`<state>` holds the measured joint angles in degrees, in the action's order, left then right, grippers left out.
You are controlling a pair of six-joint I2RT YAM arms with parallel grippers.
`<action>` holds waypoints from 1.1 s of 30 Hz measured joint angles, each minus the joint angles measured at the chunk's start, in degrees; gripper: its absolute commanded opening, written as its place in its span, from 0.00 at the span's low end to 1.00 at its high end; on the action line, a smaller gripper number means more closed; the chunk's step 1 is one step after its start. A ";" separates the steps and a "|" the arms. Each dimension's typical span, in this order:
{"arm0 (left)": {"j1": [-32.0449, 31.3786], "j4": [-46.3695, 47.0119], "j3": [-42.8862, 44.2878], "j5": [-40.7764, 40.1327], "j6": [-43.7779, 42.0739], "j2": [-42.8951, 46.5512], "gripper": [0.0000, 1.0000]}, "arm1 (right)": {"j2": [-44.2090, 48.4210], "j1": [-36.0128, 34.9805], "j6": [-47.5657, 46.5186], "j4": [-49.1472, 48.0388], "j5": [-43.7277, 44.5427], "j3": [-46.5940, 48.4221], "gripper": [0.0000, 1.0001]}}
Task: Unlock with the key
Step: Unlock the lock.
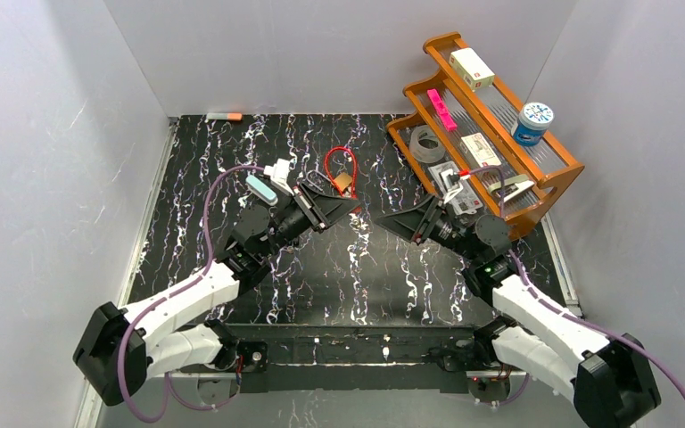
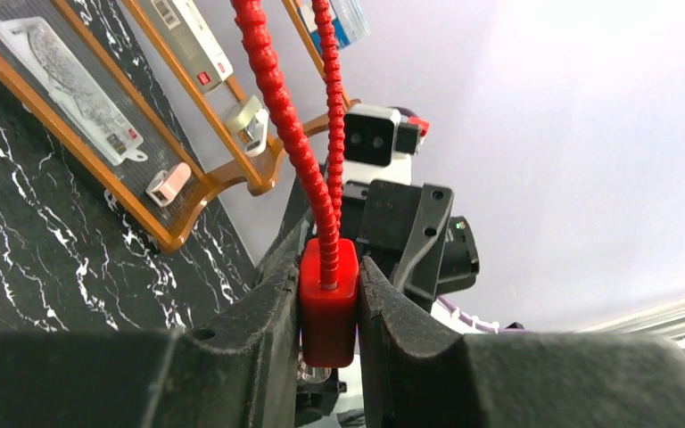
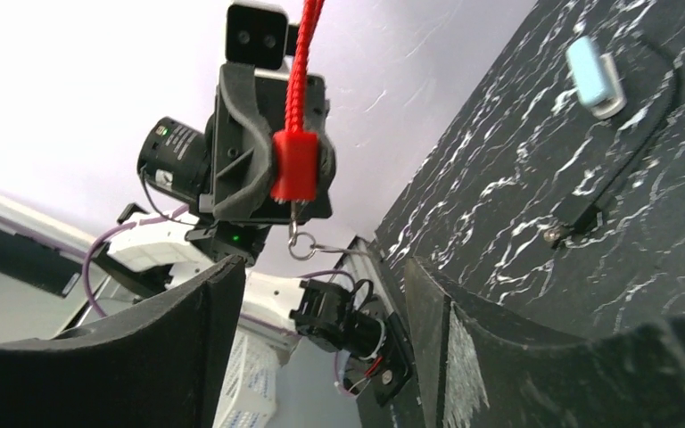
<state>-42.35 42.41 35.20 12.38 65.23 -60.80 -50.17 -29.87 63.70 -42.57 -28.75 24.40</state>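
The left pincer (image 1: 348, 209) is pinching the red lock body (image 2: 328, 303), one dark finger pressed flat on each side, so the block sits squarely in the gap between them. From the top of the block the red ribbed cable (image 2: 276, 89) rises away from the pincer, its two strands running up side by side; from above they close into a loop just past the fingertips. From the underside of the block hangs a small metal ring (image 3: 301, 242), and a thin metal piece runs off it sideways. Whether that piece is the key, I cannot tell.

Facing this pincer, tip to tip and just apart from it, is the right pincer (image 3: 321, 272). Its fingers are spread wide and nothing lies between them. The lock body and ring show through the gap, well clear of both fingers.

Both pincers hang above the middle of the black, white-veined desk (image 1: 321, 285). Behind the left pincer, beside its arm, a light-blue object (image 1: 261, 189) lies on the desk. Past the right pincer, toward the far right corner, stands a wooden rack (image 1: 553, 192) with clear shelves, carrying a roll of tape (image 1: 425, 143), a pink item (image 1: 441, 111), a small box (image 1: 472, 68) and a blue-lidded jar (image 1: 532, 122).
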 measured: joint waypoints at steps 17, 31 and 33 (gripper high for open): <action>0.02 7.56 -2.84 -3.48 5.66 -1.90 0.00 | -8.39 -8.33 0.90 -9.31 4.17 2.19 0.40; 0.02 10.05 -3.76 -3.65 7.04 -1.92 0.00 | -12.02 -9.38 1.95 -10.32 4.98 4.96 0.25; 0.00 10.49 -3.76 -3.76 7.04 -1.92 0.00 | -12.57 -9.66 2.47 -10.54 5.03 5.07 0.24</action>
<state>-42.35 52.90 31.44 8.62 72.27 -62.72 -62.74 -39.53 66.17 -53.10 -23.73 29.47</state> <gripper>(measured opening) 0.218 0.256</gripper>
